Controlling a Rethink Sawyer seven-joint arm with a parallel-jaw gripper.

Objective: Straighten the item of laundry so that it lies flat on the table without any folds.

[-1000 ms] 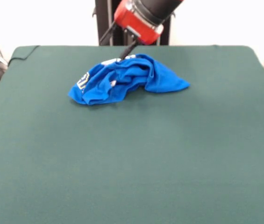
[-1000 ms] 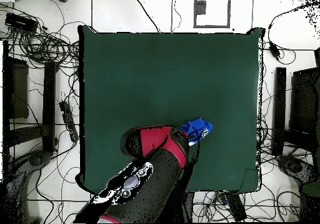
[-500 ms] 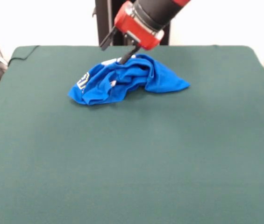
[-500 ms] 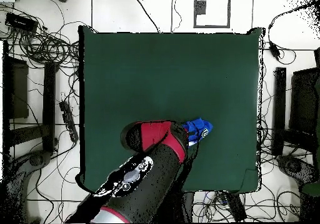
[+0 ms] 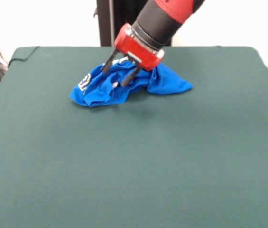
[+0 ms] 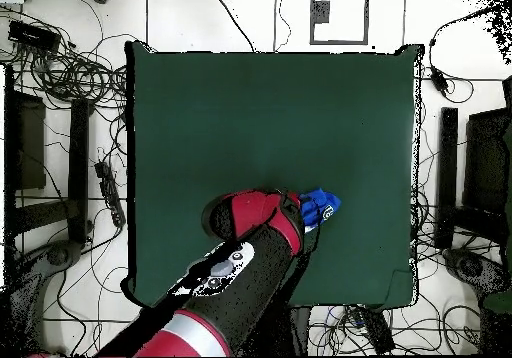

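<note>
Dark green felt covers the table [image 5: 138, 161], smooth and matte, corners rounded. Right under the gripper [image 5: 115, 76] sits the shirt [image 5: 96, 90], a soft bright blue cotton heap, rumpled into thick folds, white block lettering peeking out beside the fingers. Two thin black fingers [image 5: 107, 66] are spread apart, tips hovering above the crumpled cloth, nothing pinched between them.
</note>
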